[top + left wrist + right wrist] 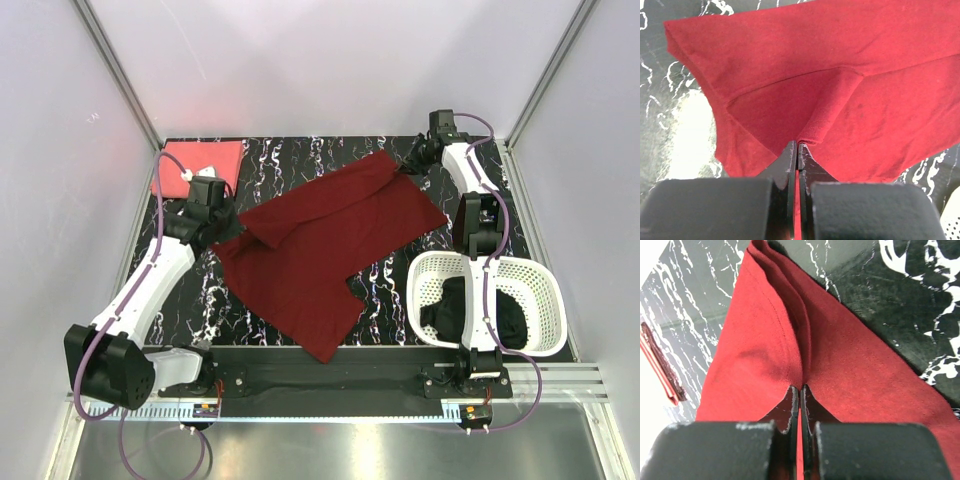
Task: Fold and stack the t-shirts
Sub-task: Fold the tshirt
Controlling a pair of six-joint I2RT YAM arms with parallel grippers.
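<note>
The dark maroon t-shirt (320, 250) lies spread across the middle of the black marbled table. My left gripper (222, 222) is shut on its left edge, cloth pinched between the jaws (798, 146). My right gripper (412, 160) is shut on its far right corner, cloth pinched in the right wrist view (800, 387). The coral pink t-shirt (200, 166) lies folded at the far left corner; its edge shows in the right wrist view (662, 365). The black t-shirt (470, 310) lies in the white basket (540, 290).
The white lattice basket stands at the near right, beside the right arm's base. White enclosure walls ring the table. A black rail (330, 375) runs along the near edge.
</note>
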